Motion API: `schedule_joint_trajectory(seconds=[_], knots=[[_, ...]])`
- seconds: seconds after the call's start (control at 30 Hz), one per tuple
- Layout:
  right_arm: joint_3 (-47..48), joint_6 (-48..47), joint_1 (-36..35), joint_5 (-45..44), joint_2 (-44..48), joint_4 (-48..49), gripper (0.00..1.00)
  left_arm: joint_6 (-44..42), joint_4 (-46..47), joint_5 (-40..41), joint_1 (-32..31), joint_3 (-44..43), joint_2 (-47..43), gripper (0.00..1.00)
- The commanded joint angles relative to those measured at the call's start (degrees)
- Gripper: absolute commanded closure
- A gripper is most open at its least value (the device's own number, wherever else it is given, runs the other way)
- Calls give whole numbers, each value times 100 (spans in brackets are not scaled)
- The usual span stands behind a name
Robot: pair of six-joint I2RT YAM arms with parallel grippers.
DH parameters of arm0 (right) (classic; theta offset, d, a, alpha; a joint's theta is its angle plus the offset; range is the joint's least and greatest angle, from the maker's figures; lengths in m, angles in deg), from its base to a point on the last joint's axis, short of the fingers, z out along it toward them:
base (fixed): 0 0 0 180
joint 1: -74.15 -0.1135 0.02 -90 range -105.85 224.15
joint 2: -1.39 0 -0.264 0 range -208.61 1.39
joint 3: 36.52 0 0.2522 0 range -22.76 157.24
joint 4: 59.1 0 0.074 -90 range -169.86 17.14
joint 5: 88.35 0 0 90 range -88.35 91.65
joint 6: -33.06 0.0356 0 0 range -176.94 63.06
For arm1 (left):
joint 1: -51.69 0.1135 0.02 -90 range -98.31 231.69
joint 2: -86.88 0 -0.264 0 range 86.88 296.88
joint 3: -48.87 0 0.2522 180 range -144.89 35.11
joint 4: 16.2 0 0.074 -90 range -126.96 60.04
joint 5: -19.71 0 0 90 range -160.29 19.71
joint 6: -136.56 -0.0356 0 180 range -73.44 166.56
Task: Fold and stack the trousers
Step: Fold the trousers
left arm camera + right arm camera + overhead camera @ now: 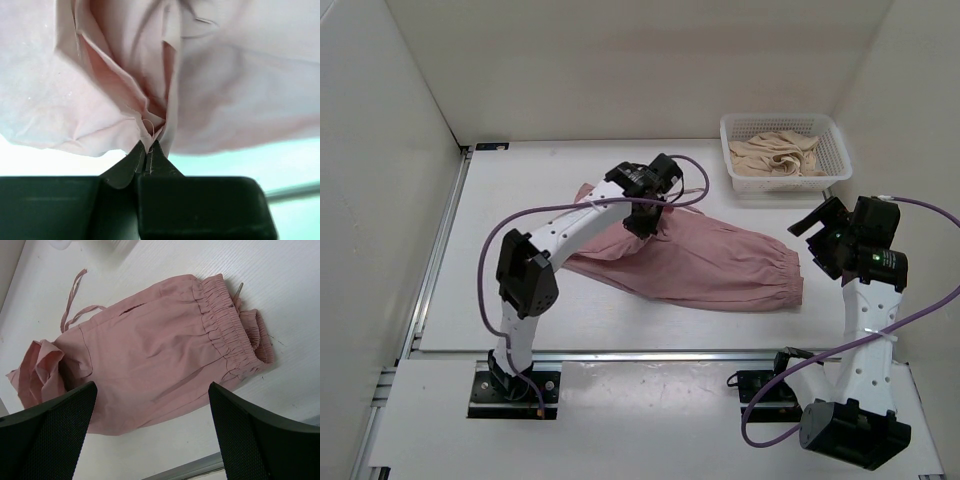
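At the bottom of the overhead frame the two arms rise from their bases. Right of centre, the right gripper (815,240) hangs above the white table (520,200) with its fingers spread wide and nothing between them. Its wrist view looks down on the trousers (160,340), with the gathered leg cuffs at upper right and the drawstring (72,295) trailing at upper left. Toward the centre, the left gripper (147,155) has its tips pressed together on a tuck of the pink cloth, which bunches up from the pinch. The trousers lie across the table from centre to right, cuff end at right, left end gathered at the claw. At upper right a white basket (780,118) holds beige cloth (775,155).
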Motion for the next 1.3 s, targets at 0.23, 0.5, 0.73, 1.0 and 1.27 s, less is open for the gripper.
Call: schedule_joint_trajectory(seconds=[0.23, 0.5, 0.73, 1.0, 1.27], knots=[[-17, -88, -29, 85, -1, 104, 4, -54, 180, -1066, -449, 811, -363, 64], [-17, -88, -29, 32, 52, 104, 4, -54, -374, -504, 199, 29, -765, 0], [-17, -88, -29, 32, 105, 104, 3, -554, 538, -1636, 2502, 880, -1119, 6], [98, -78, -29, 234, 44, 104, 3, -696, 1031, -2603, 3813, 979, -118, 9], [291, -79, -29, 234, -176, 104, 3, -625, 1182, -2483, 3761, 1215, 428, 6]])
